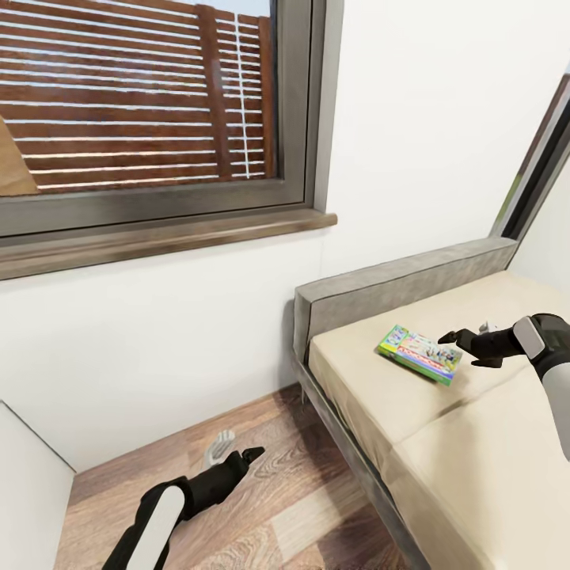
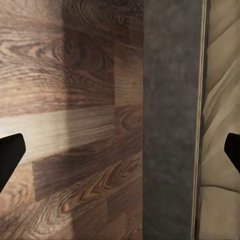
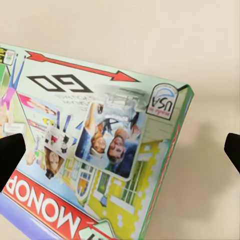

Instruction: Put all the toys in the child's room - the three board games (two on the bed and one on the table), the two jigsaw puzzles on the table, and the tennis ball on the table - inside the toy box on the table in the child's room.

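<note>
A green Monopoly board game [image 1: 419,354] lies flat on the beige mattress near the head of the bed. My right gripper [image 1: 463,348] hovers just above the box's right end, open, with nothing between its fingers. In the right wrist view the box lid [image 3: 95,145] lies close below, and the dark fingertips [image 3: 10,155] sit wide apart at both edges of that picture. My left gripper [image 1: 236,450] hangs open low over the wooden floor beside the bed, holding nothing. The toy box, the table, the puzzles, the tennis ball and the other board games are out of view.
The bed's grey frame [image 1: 348,443] and headboard [image 1: 396,285] stand against a white wall under a window sill [image 1: 166,237]. In the left wrist view the grey bed frame [image 2: 172,125] runs between the wooden floor [image 2: 70,100] and the mattress. A white panel [image 1: 28,491] stands at the left.
</note>
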